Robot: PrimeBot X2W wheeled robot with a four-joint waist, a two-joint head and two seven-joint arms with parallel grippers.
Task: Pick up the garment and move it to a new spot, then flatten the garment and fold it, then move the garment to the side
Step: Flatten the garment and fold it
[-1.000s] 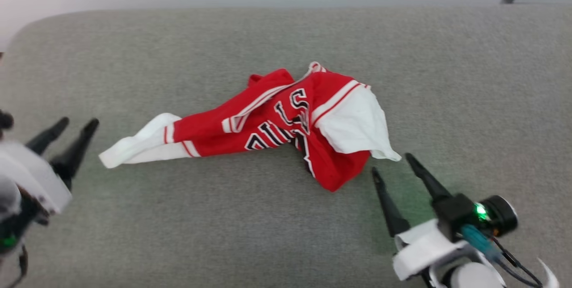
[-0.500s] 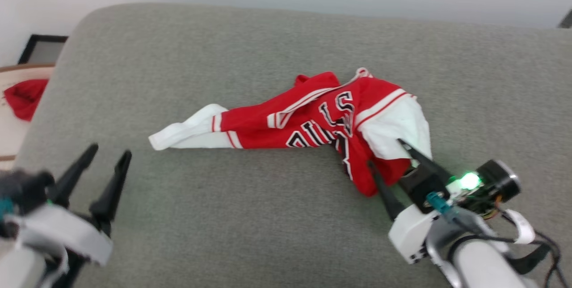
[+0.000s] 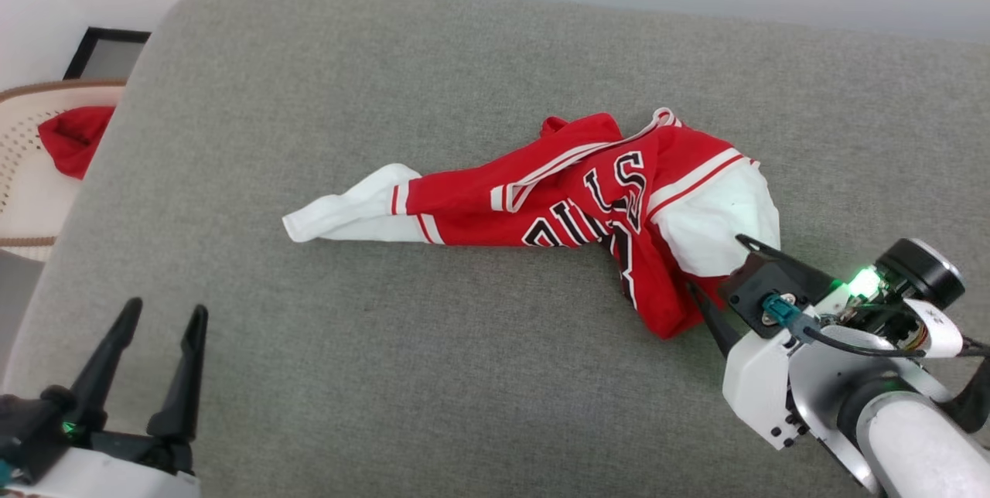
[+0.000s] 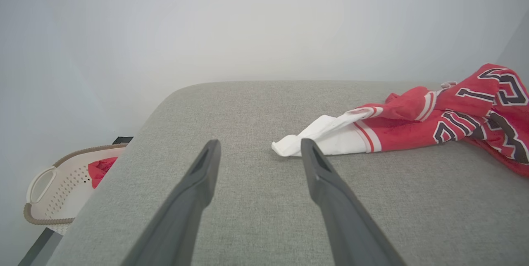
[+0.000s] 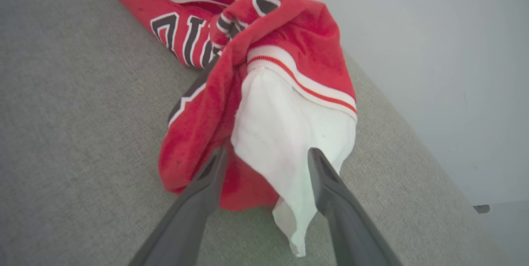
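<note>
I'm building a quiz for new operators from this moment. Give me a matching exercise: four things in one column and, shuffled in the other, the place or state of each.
1. left claw
2. right claw
3. T-shirt
4. red cloth

A. in the basket
B. open, fingers astride the white sleeve
C. crumpled on the cushion
D. open over bare cushion, apart from the T-shirt

Pairs: 1-D, 2-B, 3-C, 4-A
</note>
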